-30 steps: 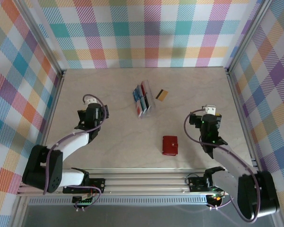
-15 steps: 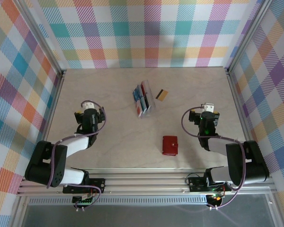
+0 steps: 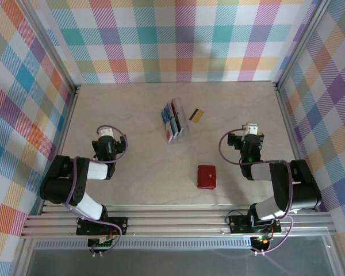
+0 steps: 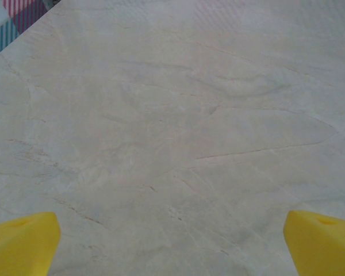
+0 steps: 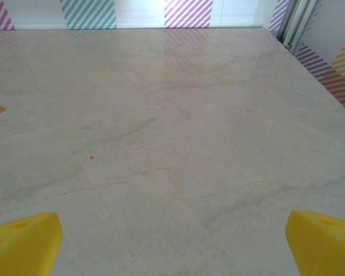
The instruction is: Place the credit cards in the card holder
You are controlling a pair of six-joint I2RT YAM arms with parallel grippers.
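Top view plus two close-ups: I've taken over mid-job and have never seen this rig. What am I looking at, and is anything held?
The top view looks down from above and behind two robot arms bolted at the near edge of the table. On it lie a closed red card holder, a clear rack with several cards standing in it, and one gold card flat beside the rack. The other two pictures come from cameras on the wrists. The yellow wedges in their bottom corners are each gripper's own fingers. The left gripper and the right gripper are both open and hold nothing. Both are apart from the cards and the holder.
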